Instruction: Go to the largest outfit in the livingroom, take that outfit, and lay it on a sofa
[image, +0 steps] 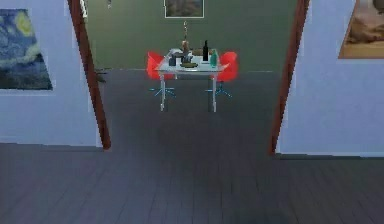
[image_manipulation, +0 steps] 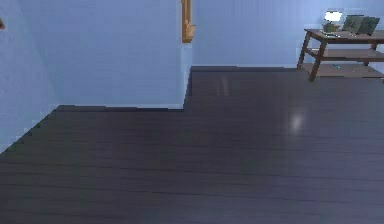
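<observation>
A wide doorway (image: 190, 75) with dark red-brown jambs stands straight ahead between two pale blue wall sections. Beyond it, a small table (image: 192, 66) carries a dark bottle and several small items, with a red chair (image: 158, 68) on one side and another red chair (image: 226, 66) on the other. The arm side view holds dark plank floor (image_manipulation: 200, 150) and a pale blue wall corner (image_manipulation: 183, 80).
A blue swirling painting (image: 22, 50) hangs at the forward view's left and an orange-toned picture (image: 364, 28) at its right. A framed picture (image: 184, 8) hangs on the green back wall. A wooden side table (image_manipulation: 345, 50) with small items stands at the arm side view's upper right.
</observation>
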